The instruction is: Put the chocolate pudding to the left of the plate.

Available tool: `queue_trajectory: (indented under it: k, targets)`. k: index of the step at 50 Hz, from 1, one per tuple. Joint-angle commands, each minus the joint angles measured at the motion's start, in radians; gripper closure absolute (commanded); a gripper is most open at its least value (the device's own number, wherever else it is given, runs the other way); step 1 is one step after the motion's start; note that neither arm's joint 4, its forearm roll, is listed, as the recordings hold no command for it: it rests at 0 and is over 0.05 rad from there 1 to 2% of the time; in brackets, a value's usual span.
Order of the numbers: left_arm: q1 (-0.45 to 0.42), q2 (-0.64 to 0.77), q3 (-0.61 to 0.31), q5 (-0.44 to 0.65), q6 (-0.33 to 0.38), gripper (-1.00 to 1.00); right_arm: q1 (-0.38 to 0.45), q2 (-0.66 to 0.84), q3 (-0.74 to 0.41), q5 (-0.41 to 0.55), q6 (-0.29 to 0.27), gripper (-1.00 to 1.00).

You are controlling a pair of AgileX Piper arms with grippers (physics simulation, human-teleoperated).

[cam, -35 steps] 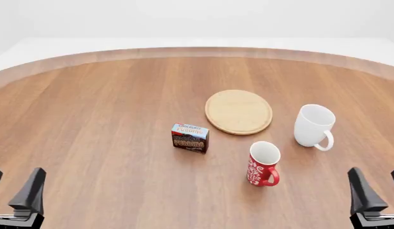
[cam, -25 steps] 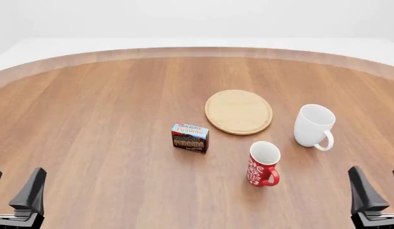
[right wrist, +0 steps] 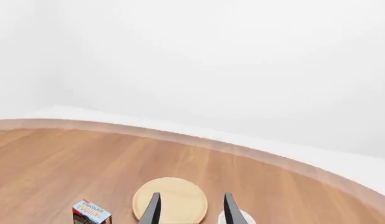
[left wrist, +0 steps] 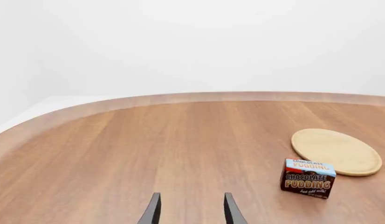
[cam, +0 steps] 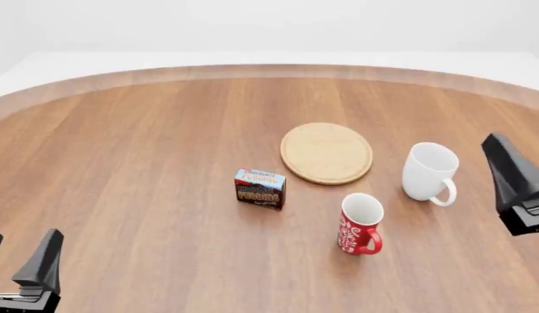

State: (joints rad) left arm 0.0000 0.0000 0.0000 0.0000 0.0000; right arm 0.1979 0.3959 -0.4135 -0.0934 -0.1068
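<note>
The chocolate pudding [cam: 260, 188] is a small brown box with a light blue top, standing upright on the table just left of and nearer than the plate [cam: 326, 153], a flat tan wooden disc. Both also show in the left wrist view (pudding [left wrist: 308, 178], plate [left wrist: 336, 151]) and in the right wrist view (pudding [right wrist: 90, 213], plate [right wrist: 170, 200]). My left gripper [cam: 21, 259] is open and empty at the near left corner, far from the box; its fingers stand apart in its wrist view [left wrist: 191, 209]. My right gripper [cam: 520, 176] is raised at the right edge, open and empty [right wrist: 191, 209].
A white mug [cam: 429, 171] stands right of the plate, close to my right gripper. A red patterned mug [cam: 360, 223] stands nearer, in front of the plate and right of the pudding. The round wooden table's far rim [cam: 269, 70] curves across the back.
</note>
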Motion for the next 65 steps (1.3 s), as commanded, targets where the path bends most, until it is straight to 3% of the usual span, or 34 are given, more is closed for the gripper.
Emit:
queue_trajectory:
  k: [1,3,5,9,11,14,24,26,28,29,30,36,43,65]
  targets:
    - [0.0,0.0,0.0,0.0,0.0,-1.0,0.128,0.303,-0.225,-0.023,-0.114,-1.0]
    - [0.0,0.0,0.0,0.0,0.0,-1.0,0.157,0.368,-0.285,-0.016,-0.17,-1.0]
    - [0.0,0.0,0.0,0.0,0.0,-1.0,0.166,0.403,-0.331,0.014,-0.146,-1.0]
    - [0.0,0.0,0.0,0.0,0.0,-1.0,0.24,0.478,-0.392,0.06,-0.212,-1.0]
    - [0.0,0.0,0.0,0.0,0.0,-1.0,0.279,0.52,-0.44,0.103,-0.192,-1.0]
    - [0.0,0.0,0.0,0.0,0.0,-1.0,0.332,0.574,-0.475,0.125,-0.247,-1.0]
    - [0.0,0.0,0.0,0.0,0.0,-1.0,0.415,0.716,-0.588,0.203,-0.324,-1.0]
    - [0.0,0.0,0.0,0.0,0.0,-1.0,0.449,0.751,-0.594,0.208,-0.377,-1.0]
    - [0.0,0.0,0.0,0.0,0.0,-1.0,0.456,0.758,-0.59,0.201,-0.395,-1.0]
    - [0.0,0.0,0.0,0.0,0.0,-1.0,0.458,0.782,-0.616,0.215,-0.375,-1.0]
    - [0.0,0.0,0.0,0.0,0.0,-1.0,0.46,0.788,-0.612,0.207,-0.396,-1.0]
    - [0.0,0.0,0.0,0.0,0.0,-1.0,0.498,0.835,-0.64,0.245,-0.395,-1.0]
    - [0.0,0.0,0.0,0.0,0.0,-1.0,0.536,0.885,-0.625,0.259,-0.369,-1.0]
    - [0.0,0.0,0.0,0.0,0.0,-1.0,0.554,0.999,-0.595,0.198,-0.334,-1.0]
